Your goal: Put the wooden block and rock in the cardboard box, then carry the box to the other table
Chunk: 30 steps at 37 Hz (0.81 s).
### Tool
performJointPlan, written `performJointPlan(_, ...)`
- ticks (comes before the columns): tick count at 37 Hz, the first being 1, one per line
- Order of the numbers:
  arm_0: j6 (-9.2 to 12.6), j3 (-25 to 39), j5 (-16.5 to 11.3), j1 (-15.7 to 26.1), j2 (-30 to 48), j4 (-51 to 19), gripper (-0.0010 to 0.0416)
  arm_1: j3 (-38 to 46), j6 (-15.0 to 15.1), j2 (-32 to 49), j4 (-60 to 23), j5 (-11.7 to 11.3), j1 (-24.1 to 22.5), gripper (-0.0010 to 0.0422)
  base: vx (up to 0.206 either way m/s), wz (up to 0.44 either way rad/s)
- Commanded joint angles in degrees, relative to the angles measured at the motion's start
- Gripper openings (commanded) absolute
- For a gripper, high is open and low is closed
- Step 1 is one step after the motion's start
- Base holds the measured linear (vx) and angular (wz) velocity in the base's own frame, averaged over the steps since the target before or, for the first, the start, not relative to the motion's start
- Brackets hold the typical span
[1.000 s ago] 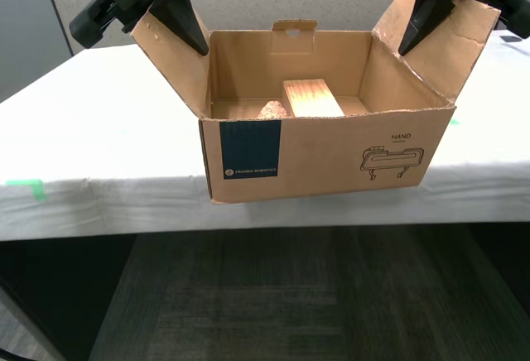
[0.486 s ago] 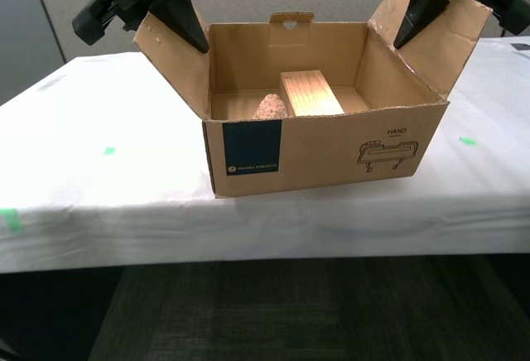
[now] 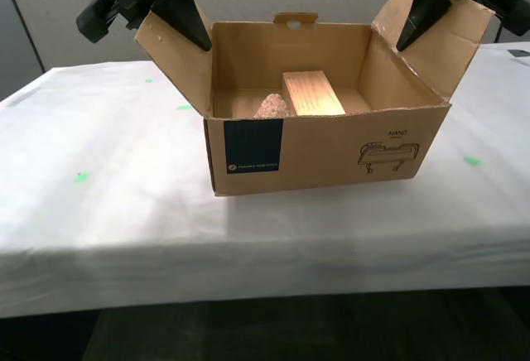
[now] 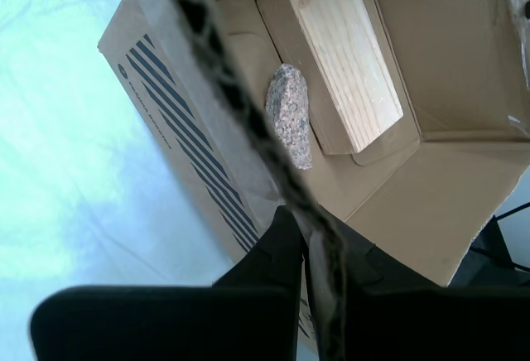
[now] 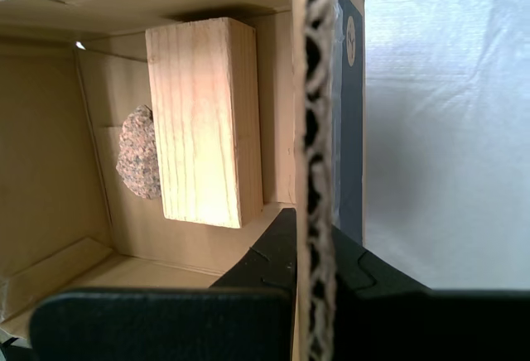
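The cardboard box hangs open-topped over the other table; whether its bottom touches the cloth I cannot tell. Inside lie the wooden block and, on the side toward the exterior view's left, the rock. My first gripper is shut on the side flap at the exterior view's right, my second gripper on the flap at that view's left. The first wrist view shows the gripper clamping the flap edge, with block and rock beyond. The second wrist view shows the gripper, rock and block.
Wrinkled white cloth covers the table, with small green tape marks. Its front edge runs across the lower part of the exterior view, dark floor below. Grey partition walls stand behind. A small dark object lies far at that view's right.
The whole scene has shifted: the camera has come closer to the table, whose front edge now sits lower in the exterior view. Both grippers keep hold of the box flaps.
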Motion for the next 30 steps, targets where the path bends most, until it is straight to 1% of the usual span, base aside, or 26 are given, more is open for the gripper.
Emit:
performJointPlan(1, 0.5, 0.1, -0.9, 0.1, 0.0, -0.3, -0.0001, 0.1, -0.4, 0.0, 0.6, 1.4, -0.2, 0.0, 0.141, -0.03)
performJointPlan(7, -0.1, 0.1, -0.9, 0.1, 0.0, -0.3, -0.0001, 0.1, -3.5, -0.1, 0.6, 1.4, -0.2, 0.0, 0.143, -0.025)
performJointPlan(10, 0.0, 0.1, -1.2, 0.1, 0.0, -0.3, -0.0001, 0.1, -4.2, -0.1, 0.7, 1.2, -0.2, -0.0001, 0.138, -0.02)
performJointPlan(12, 0.0, 0.1, -2.2, 0.1, 0.0, -0.3, -0.0001, 0.1, -4.3, -0.1, 0.7, 0.3, -0.3, 0.0, 0.131, -0.016)
performJointPlan(14, 0.0, 0.2, -3.8, 0.1, 0.0, -0.3, -0.0001, 0.1, -4.5, -0.1, 0.7, -1.4, -0.3, 0.0, 0.122, -0.011)
performJointPlan(16, 0.0, 0.4, -4.8, 0.1, 0.0, -0.3, -0.0001, 0.1, -4.6, -0.1, 0.8, -3.2, -0.3, 0.0, 0.104, -0.003)
performJointPlan(18, 0.0, 0.9, -4.8, 0.1, 0.0, -0.3, -0.0001, 0.1, -4.7, -0.1, 0.9, -4.0, -0.3, 0.0, 0.066, -0.009)
performJointPlan(20, 0.0, 1.6, -4.8, 0.1, 0.0, -0.2, -0.0001, 0.1, -4.8, -0.1, 1.4, -4.1, -0.3, 0.0, 0.042, -0.01)
performJointPlan(22, 0.0, 2.5, -4.7, 0.1, 0.0, -0.1, -0.0001, 0.1, -5.2, -0.1, 2.5, -4.7, -0.2, 0.0, 0.019, 0.001)
performJointPlan(26, 0.0, 5.6, -4.6, 0.0, 1.3, 0.2, -0.0001, 0.1, -5.3, 0.1, 7.8, -8.0, 0.0, -0.0001, 0.0, 0.0)
performJointPlan(28, -0.1, 7.6, -4.6, 0.0, 2.6, -0.1, -0.0001, 0.8, -5.4, 1.1, 10.1, -7.8, 0.3, -0.0001, -0.016, 0.013)
performJointPlan(30, -0.1, 9.7, -4.6, 0.0, 4.9, -0.1, -0.0001, 2.6, -5.4, 3.0, 9.5, -7.6, 0.4, -0.0001, -0.019, -0.003)
